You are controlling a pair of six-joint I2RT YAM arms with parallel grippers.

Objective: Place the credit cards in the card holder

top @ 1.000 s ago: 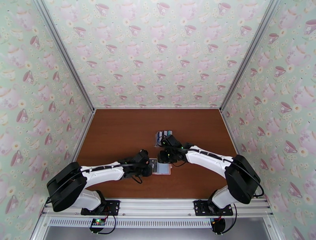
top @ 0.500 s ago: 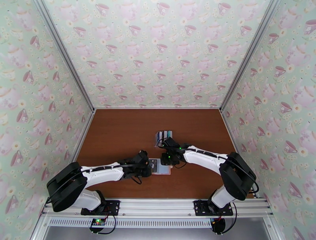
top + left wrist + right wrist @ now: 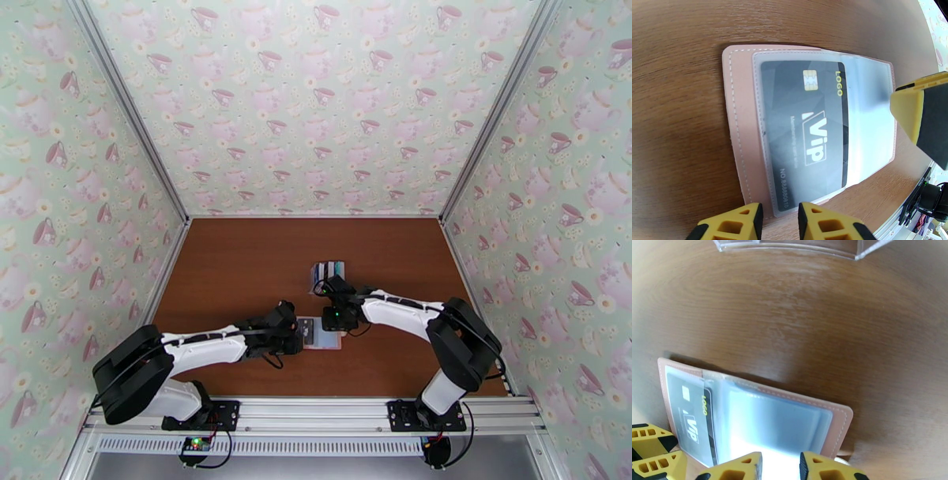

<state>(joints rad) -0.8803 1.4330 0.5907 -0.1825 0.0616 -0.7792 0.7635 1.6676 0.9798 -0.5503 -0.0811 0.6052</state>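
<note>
The pink card holder lies open on the brown table between both arms. A black VIP credit card sits inside its left clear sleeve; the card also shows in the right wrist view. My left gripper is at the holder's near edge, jaws slightly apart astride the sleeve's corner. My right gripper hovers over the clear sleeves on the holder's other half, jaws also slightly apart. Whether either one touches the sleeve I cannot tell.
A clear slotted rack with a few upright cards stands just behind the holder; its edge shows in the right wrist view. Patterned walls close in the table on three sides. The right gripper's finger reaches in over the holder's right half.
The right arm's elbow has swung in toward the middle and the right gripper has shifted slightly right over the holder. The left arm has barely moved.
</note>
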